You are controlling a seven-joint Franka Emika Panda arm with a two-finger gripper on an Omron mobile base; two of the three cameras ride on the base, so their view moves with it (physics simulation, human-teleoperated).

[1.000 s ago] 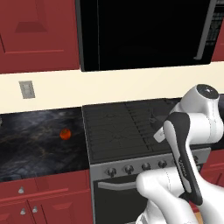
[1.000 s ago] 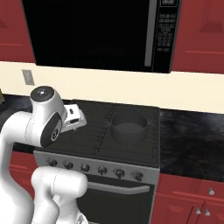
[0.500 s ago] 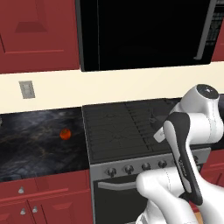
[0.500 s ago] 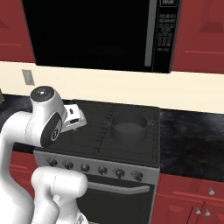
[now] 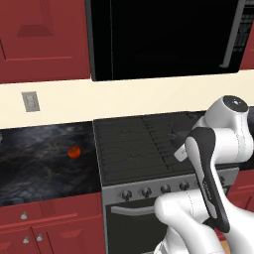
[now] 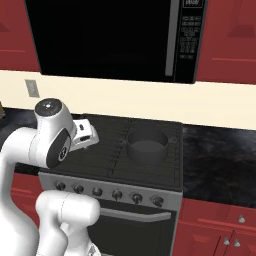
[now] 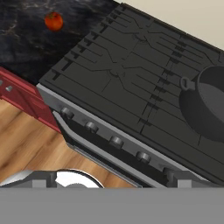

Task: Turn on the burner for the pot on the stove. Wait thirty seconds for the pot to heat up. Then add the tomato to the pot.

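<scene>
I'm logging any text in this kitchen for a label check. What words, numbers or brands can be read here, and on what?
No text can be read.
The microwave has a control panel with small light marks: too small and blurred to read.
The stove knobs show no readable markings.
The wall plate, pot and tomato carry no lettering.

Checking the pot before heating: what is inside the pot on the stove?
The pot on the stove looks empty where its inside shows; the near wall hides part of the bottom. The tomato lies on the counter.
</scene>
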